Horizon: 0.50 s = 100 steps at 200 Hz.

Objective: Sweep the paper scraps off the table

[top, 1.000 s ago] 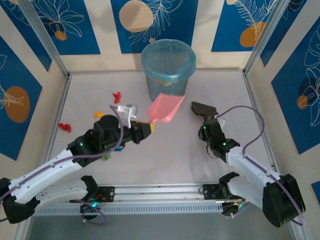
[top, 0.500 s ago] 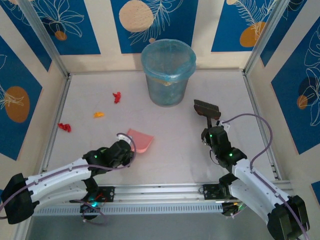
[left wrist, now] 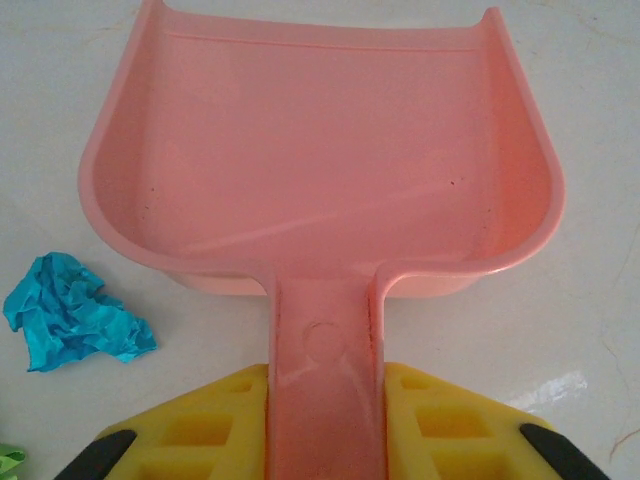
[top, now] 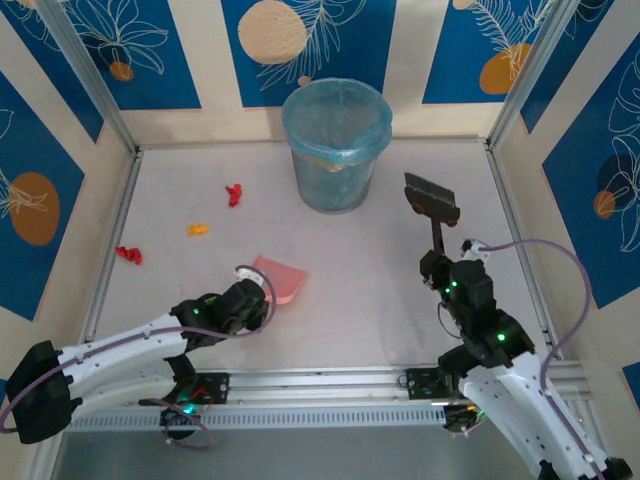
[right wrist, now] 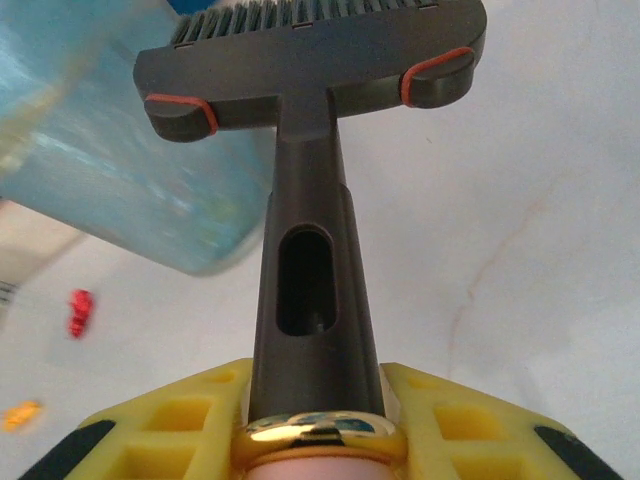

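Table (top: 380, 290): pale grey top, aluminium rails at the edges, blue-and-cream patterned walls all round.
Bin (top: 336, 145): blue-lined, upright at far centre of the table. Reference for all positions below.
Left gripper (left wrist: 325, 420): clamped tight on the dustpan (left wrist: 320, 170) handle, one yellow finger on each side. Sits on the near-left side of the bin, well apart from it.
Dustpan: pink, low on the table, mouth pointing away from the gripper and roughly back toward the bin.
Right gripper (right wrist: 315, 420): closed on the brush (right wrist: 310, 60) handle, gripping just behind a gold ring. On the near-right side of the bin.
Brush: dark, head to the right of the bin and apart from it, handle running back toward the near edge. Can't tell if the bristles touch the table.
Paper scraps: red one (top: 234, 194) just left of the bin. Orange one (top: 197, 229) further left and nearer. Second red one (top: 128, 254) furthest left of the bin, by the rail. Blue wad (left wrist: 72, 312) on the table near-left of the bin, close beside the pan, not touching it. Green bit (left wrist: 8, 458) at the edge of the left wrist view.
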Available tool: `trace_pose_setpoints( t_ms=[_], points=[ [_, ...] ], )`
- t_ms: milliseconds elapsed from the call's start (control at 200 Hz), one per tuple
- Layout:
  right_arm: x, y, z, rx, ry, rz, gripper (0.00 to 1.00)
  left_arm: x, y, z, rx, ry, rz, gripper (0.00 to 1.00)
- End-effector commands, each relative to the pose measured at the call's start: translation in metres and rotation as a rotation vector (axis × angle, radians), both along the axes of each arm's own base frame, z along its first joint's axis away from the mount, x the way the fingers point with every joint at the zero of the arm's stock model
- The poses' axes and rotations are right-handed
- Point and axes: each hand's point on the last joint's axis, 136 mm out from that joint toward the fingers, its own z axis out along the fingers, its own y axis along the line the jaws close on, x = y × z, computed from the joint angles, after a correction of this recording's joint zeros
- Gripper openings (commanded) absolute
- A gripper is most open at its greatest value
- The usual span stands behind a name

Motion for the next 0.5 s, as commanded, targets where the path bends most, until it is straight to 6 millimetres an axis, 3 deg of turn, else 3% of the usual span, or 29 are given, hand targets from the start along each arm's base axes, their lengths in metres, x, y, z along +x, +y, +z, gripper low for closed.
trace_pose_setpoints(
  t_ms=[0,140,245,345,495],
  points=[
    [-0.014,-0.004,0.04,0.049,-0.045,-0.003,0.0,0.0,-0.001,-0.001,-0.005,-0.008,0.007,0.0],
    [-0.021,0.008,0.096,0.092,-0.131,0.086,0.0,0.001,-0.001,-0.005,0.004,0.004,0.011,0.0],
    [-0.016,0.035,0.132,0.106,-0.148,0.204,0.0,0.001,-0.002,-0.006,0.009,0.009,0.017,0.0],
    [0.0,0.081,0.159,0.09,-0.134,0.356,0.0,0.002,-0.001,-0.007,0.011,0.007,0.026,0.0],
    [0.02,0.18,0.194,-0.14,-0.191,0.55,0.0,0.003,0.002,-0.007,0.022,0.002,0.037,0.0]
  ],
)
